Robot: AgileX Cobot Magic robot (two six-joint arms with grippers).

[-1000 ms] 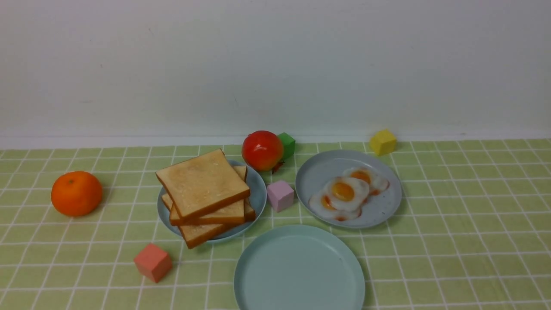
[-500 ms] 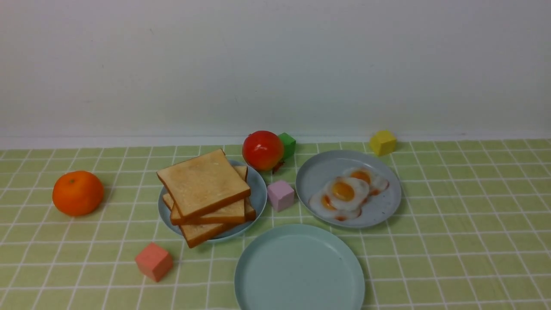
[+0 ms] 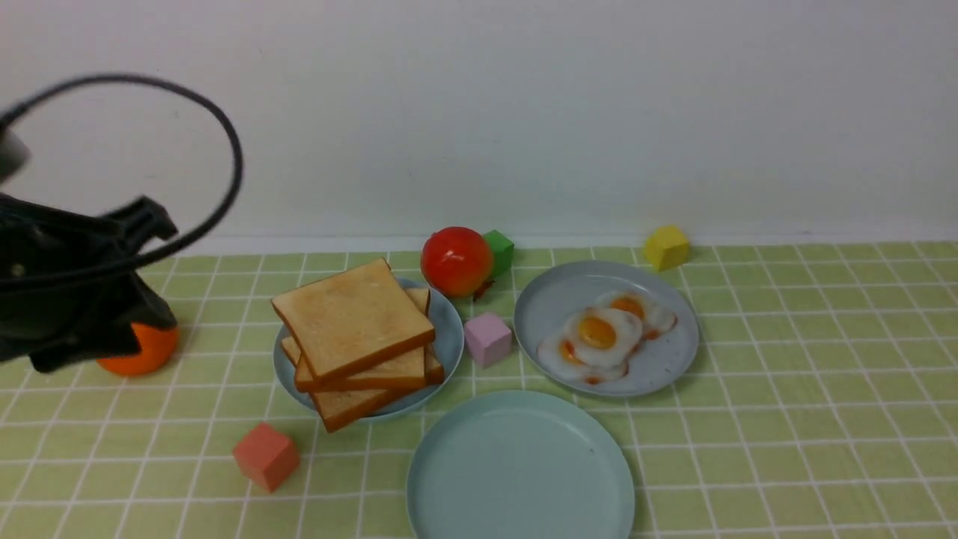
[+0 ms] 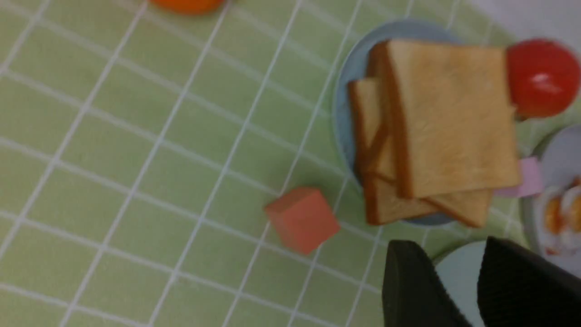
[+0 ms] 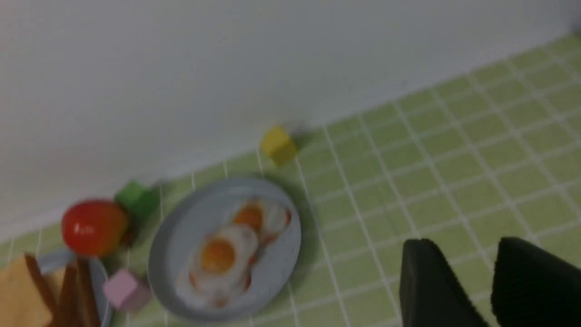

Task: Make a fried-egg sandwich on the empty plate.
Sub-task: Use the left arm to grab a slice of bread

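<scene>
The left gripper (image 4: 449, 247) is being held with its two black fingers slightly apart and nothing between them. The right gripper (image 5: 465, 247) is being held the same way, narrowly parted and empty.

The empty plate (image 3: 520, 464) is lying bare at the lower centre of the front view, its near rim being cut off by the bottom edge. Up and to the left, toast slices (image 3: 355, 337) are being carried in a stack on a grey-blue plate (image 3: 449, 337). Up and to the right, fried eggs (image 3: 599, 333) are lying on a second grey-blue plate (image 3: 561, 296). A pink cube (image 3: 487, 339) is sitting between those two plates, with a red fruit (image 3: 456, 260) and a green cube (image 3: 500, 251) above it.

Further out are lying a yellow cube (image 3: 665, 246), a red cube (image 3: 265, 455) and an orange (image 3: 146, 352), which is being half hidden by the left arm (image 3: 67, 307). Everything is resting on a green checked cloth (image 3: 823, 412) below a white wall (image 3: 524, 112). The widest open stretch of cloth is lying at the right of the front view.

The right gripper's fingers are being shown by the right wrist view alone. The front view is giving the left gripper with its fingers and a looping cable (image 3: 224, 150).
</scene>
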